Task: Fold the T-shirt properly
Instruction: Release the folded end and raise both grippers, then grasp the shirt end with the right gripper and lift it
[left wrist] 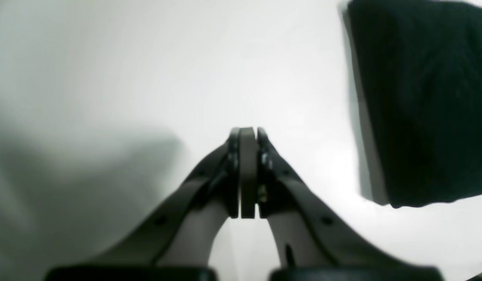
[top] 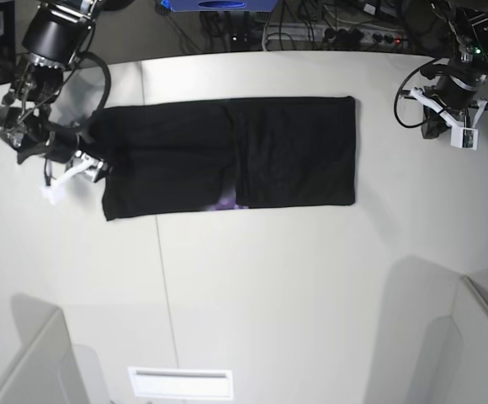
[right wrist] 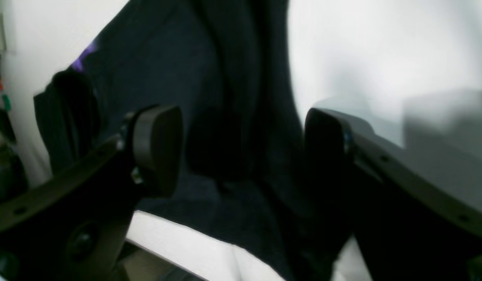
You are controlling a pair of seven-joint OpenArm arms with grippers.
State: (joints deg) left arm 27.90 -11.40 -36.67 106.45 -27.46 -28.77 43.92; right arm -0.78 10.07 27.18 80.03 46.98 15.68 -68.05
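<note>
One T-shirt [top: 227,156]; one table [top: 269,286]; two arms, left [top: 454,84] and right [top: 46,76].

place: lab | evidence: white table [top: 252,286]; cable clutter [top: 336,34] behind; two robot arms

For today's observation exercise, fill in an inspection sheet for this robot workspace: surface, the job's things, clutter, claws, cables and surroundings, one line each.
Surface: white table, bare apart from the shirt; a seam line runs across it.
Job's things: black T-shirt lies flat, folded into a long band; a bit of purple print shows at its lower edge.
Clutter: nothing seen on the table.
Claws: left claw shut and empty, hanging over bare table beside the shirt's end; right claw wide open over the shirt's other end, gripping nothing.
Cables: loops run along both arms; a tangle lies behind the table's far edge.
Surroundings: blue object behind the table; grey panels at the near corners.
</note>
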